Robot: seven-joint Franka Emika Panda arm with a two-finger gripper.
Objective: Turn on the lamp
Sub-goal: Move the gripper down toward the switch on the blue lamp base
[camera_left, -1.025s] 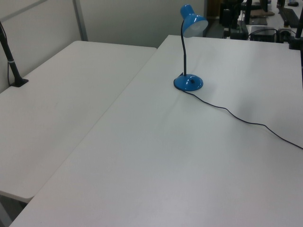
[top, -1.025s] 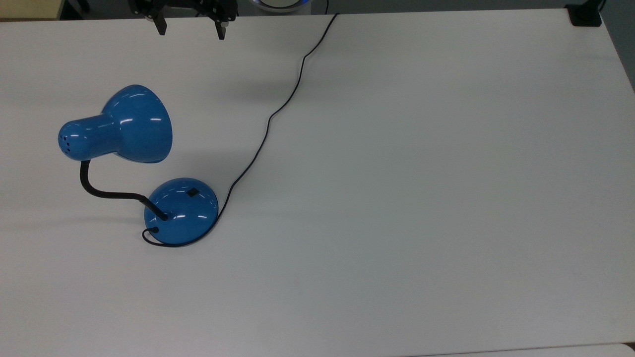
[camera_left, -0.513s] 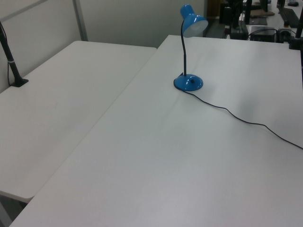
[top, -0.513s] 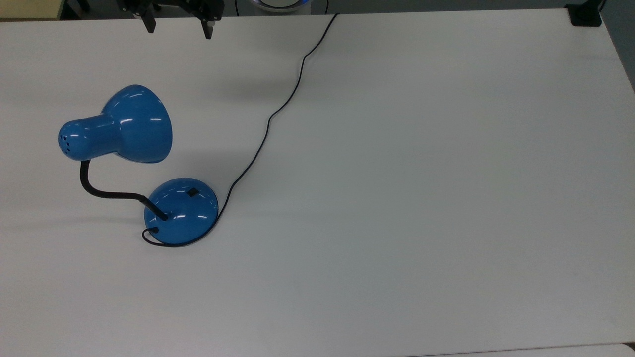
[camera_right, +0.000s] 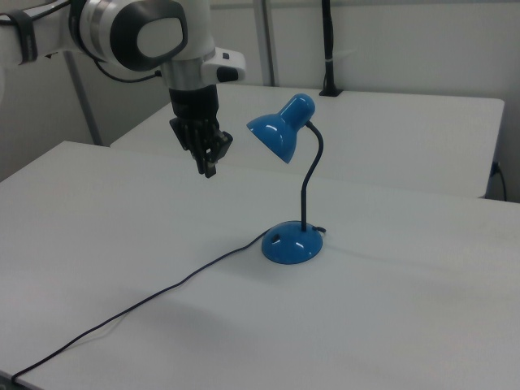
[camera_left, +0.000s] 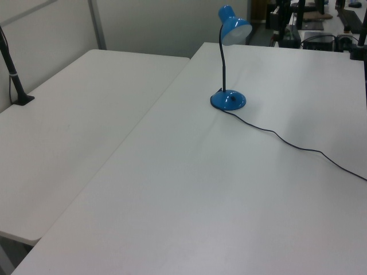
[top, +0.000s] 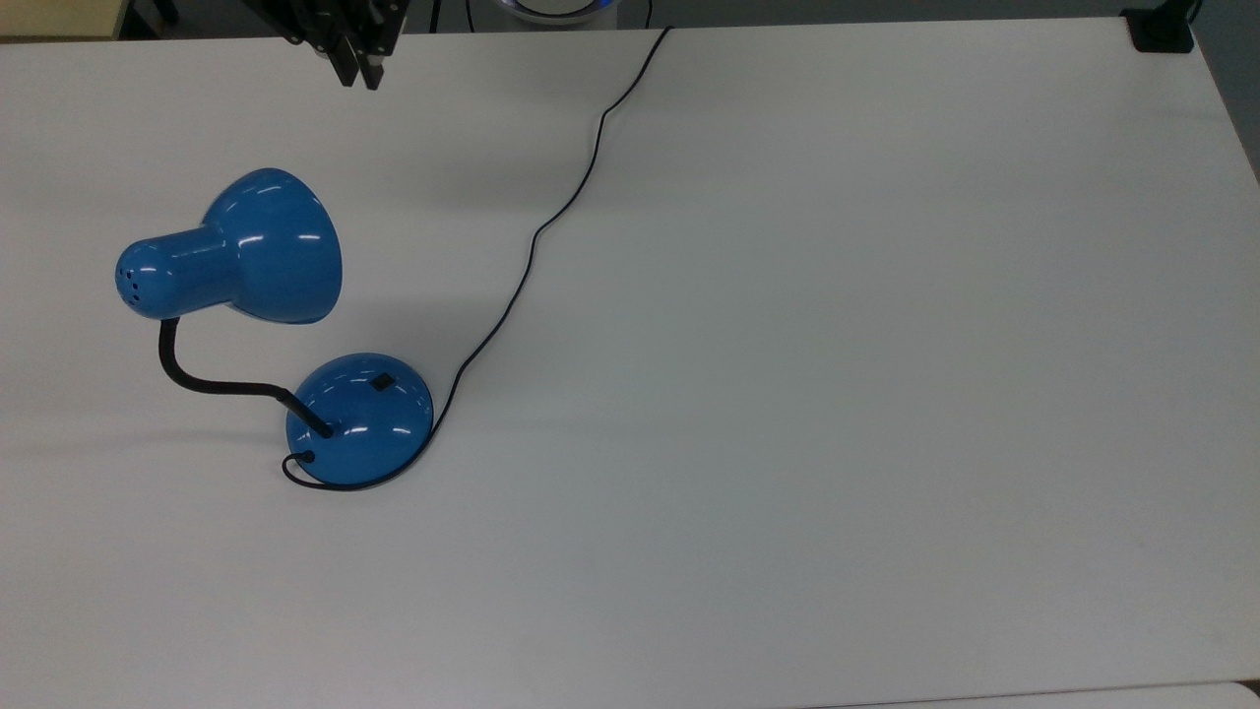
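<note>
One lamp (top: 359, 418) stands on your desk (top: 787, 394) toward the top view's left, its small black switch (top: 382, 382) on the base barely discernible. Your gripper (camera_right: 209, 165) hangs above the desk, well apart from the lamp, jaws closing with nothing between; the top view crops the arm at its upper edge.

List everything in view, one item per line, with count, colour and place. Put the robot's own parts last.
lamp: one, glossy blue with a black bendable neck, standing on the table toward the top view's left; shade unlit.
switch: one, black, on the lamp's domed base.
cord: one, thin black, running from the base across the table to its far edge in the top view.
table: one, white, under the lamp.
second table: one, white, beside the first at the left view's left.
black clamp mount: one, at the table's corner, the top view's upper right.
gripper: one, black, fingers closing, in the air beside the shade, touching nothing.
</note>
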